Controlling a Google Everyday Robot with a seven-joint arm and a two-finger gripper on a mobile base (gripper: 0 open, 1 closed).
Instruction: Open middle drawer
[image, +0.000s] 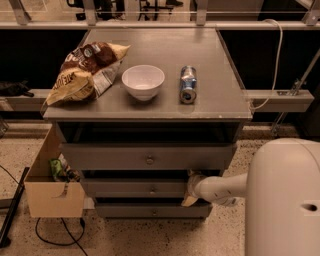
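Note:
The middle drawer (135, 189) is the second grey front of the cabinet, long and low, with a small round metal knob (152, 190) at its centre. It stands a little behind the top drawer's front. My gripper (190, 188) is at the right end of the middle drawer's front, reaching in from the right on a white arm (222, 187). Its two tan fingers are spread, one finger (192, 175) above the front's edge and the other below it. The jaws are open around that end, and I cannot tell if they touch it.
The top drawer (149, 157) sits above, the lowest drawer (154, 211) below. On the cabinet top lie a chip bag (82, 72), a white bowl (143, 81) and a can (188, 84). A cardboard box (52, 192) stands at the left. My white arm housing (285, 200) fills the lower right.

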